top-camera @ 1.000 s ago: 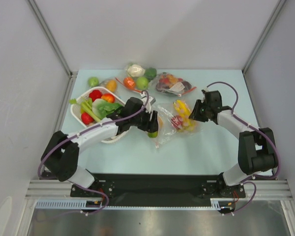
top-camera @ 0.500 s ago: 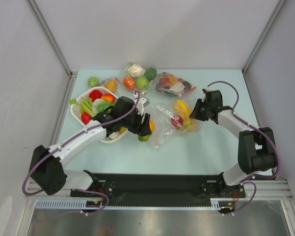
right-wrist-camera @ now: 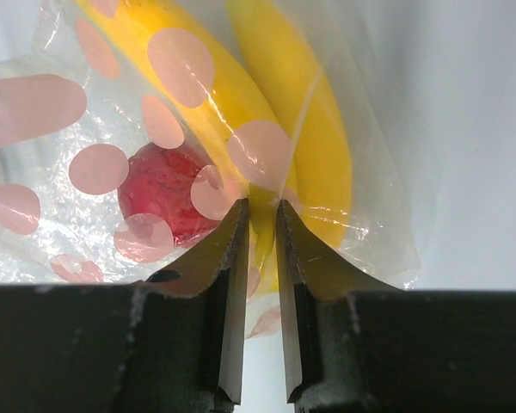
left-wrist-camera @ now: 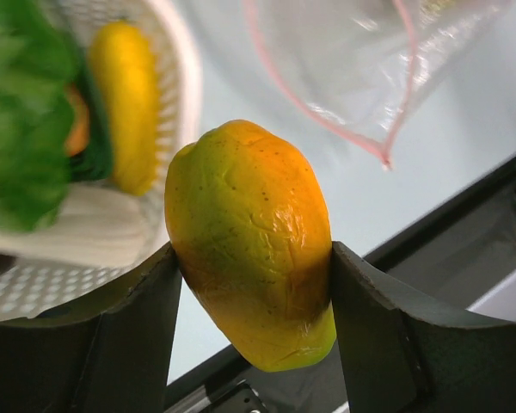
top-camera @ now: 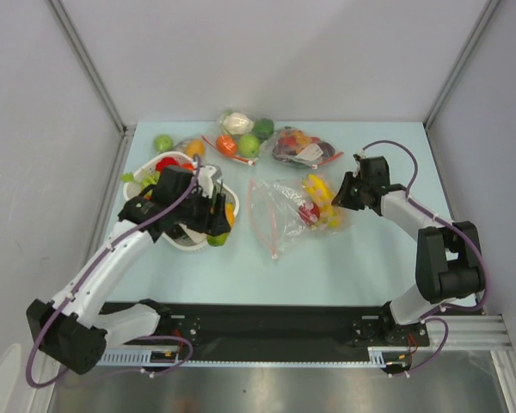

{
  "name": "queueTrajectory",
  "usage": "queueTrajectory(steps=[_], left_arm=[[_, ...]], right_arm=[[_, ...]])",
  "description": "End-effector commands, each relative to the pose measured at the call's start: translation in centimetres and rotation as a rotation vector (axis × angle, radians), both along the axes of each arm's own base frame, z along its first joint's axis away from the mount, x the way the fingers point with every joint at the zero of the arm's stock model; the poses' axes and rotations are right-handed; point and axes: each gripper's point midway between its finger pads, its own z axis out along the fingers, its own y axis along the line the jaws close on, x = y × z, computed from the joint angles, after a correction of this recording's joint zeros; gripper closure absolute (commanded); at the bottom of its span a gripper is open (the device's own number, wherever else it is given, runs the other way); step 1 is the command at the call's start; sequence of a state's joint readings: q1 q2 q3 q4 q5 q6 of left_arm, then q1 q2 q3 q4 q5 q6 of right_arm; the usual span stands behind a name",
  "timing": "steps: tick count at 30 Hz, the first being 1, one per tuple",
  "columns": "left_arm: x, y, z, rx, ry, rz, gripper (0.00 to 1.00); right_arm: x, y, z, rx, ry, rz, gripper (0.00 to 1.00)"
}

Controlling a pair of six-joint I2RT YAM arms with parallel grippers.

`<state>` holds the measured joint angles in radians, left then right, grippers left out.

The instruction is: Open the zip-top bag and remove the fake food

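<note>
Left arm has swung off the zip-top bag (top-camera: 275, 215) toward 9 o'clock. Left gripper (left-wrist-camera: 254, 249) now hangs by the rim of the white basket (left-wrist-camera: 187, 82), clamped on the orange-yellow fruit (left-wrist-camera: 241, 189). Lettuce (left-wrist-camera: 21, 112) lies in the basket. Bag sits mid-table, mouth gaping toward 9 o'clock, with banana bunch (right-wrist-camera: 301, 112) and red piece (right-wrist-camera: 163, 194) inside. Right gripper (right-wrist-camera: 260, 206), at the bag's 3 o'clock, has narrowed and pinches the film. Other filled bags (top-camera: 301, 148) lie at 12 o'clock.
</note>
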<state>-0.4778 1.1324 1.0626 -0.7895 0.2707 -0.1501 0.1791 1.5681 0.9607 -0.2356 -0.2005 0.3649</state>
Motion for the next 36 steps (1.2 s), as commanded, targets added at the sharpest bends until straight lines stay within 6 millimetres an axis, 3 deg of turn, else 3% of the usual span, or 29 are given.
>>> queueTrajectory(steps=[1, 5, 9, 18, 25, 32, 36], left_arm=[[0.8, 3.6, 2.8, 0.015, -0.079, 0.091, 0.74], [2.0, 4.7, 2.5, 0.032, -0.104, 0.107, 0.74], [3.5, 3.8, 1.8, 0.005, -0.112, 0.097, 0.73], [7.7, 4.0, -2.8, 0.123, -0.11, 0.061, 0.74], [10.9, 4.3, -4.6, 0.193, -0.136, 0.083, 0.74], [11.4, 4.7, -6.9, 0.245, -0.108, 0.091, 0.72], [10.7, 4.9, -8.2, 0.296, -0.083, 0.09, 0.6]], right_arm=[[-2.5, -1.4, -3.9, -0.082, 0.147, -0.005, 1.0], [-2.4, -1.1, -3.8, -0.073, 0.147, 0.003, 1.0], [-2.3, -1.1, -3.5, -0.066, 0.142, 0.004, 1.0], [-2.8, -1.1, -2.8, -0.061, 0.132, 0.007, 1.0], [-3.0, -1.1, -2.1, -0.057, 0.118, 0.004, 1.0], [-3.1, -0.9, -1.9, -0.044, 0.115, 0.006, 1.0], [-3.2, -0.9, -2.1, -0.042, 0.122, 0.008, 1.0]])
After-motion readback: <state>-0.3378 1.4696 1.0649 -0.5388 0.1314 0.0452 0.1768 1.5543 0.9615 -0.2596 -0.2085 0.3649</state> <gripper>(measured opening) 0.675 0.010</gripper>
